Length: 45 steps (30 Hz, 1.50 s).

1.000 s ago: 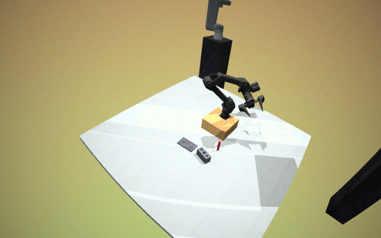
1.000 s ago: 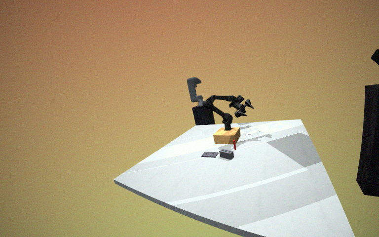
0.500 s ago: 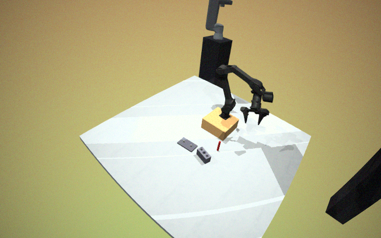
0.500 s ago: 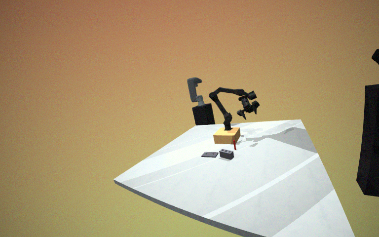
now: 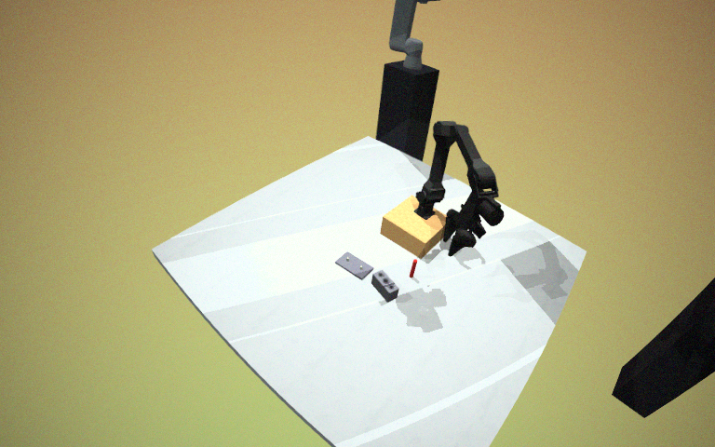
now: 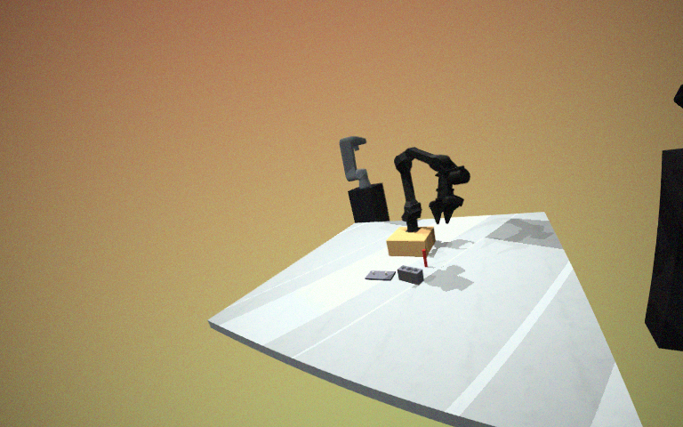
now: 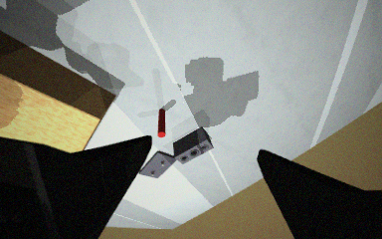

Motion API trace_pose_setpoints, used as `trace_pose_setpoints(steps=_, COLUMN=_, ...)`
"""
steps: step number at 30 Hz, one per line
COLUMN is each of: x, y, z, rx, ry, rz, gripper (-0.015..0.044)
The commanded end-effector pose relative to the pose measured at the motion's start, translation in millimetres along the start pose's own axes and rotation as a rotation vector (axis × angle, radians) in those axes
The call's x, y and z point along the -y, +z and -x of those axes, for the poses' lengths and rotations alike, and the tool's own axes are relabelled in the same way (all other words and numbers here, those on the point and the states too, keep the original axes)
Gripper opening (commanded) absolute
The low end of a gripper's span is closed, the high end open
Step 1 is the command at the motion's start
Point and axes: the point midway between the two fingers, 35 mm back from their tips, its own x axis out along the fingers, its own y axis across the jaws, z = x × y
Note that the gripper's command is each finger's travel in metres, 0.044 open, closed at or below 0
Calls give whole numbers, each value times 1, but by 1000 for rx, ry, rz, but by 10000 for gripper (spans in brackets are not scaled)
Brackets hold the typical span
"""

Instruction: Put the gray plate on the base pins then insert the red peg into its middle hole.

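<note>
From the top, the gray plate (image 5: 384, 284) lies on the counter (image 5: 316, 347) just beside the base (image 5: 354, 264), the red peg (image 5: 412, 268) standing near it, while the gripper (image 5: 459, 237) hangs well apart by the wooden block (image 5: 412, 227). The exterior view shows it raised above the counter, pointing down. At the wrist, its jaws are spread wide and empty; centre the plate between them, squarely, before descending.

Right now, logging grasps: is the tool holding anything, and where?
Nothing is held. The tool hangs open above the table, apart from the gray plate and red peg.
</note>
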Motion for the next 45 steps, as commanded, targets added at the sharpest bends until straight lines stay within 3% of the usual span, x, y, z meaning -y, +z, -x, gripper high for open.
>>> trace_pose_setpoints(steps=1, x=16, y=-33, z=-24, rx=20, ry=115, rz=-185, gripper=440)
trace_pose_setpoints(steps=16, x=35, y=-164, z=-106, rx=180, ry=390, rz=-866, gripper=440)
trace_pose_setpoints(steps=22, x=34, y=-166, z=-110, rx=183, ry=394, rz=-875, gripper=440)
trace_pose_setpoints(steps=27, x=18, y=-146, z=-164, rx=183, ry=394, rz=-875, gripper=440)
trace_pose_setpoints(steps=45, x=10, y=-134, z=-189, rx=184, ry=394, rz=-875, gripper=440)
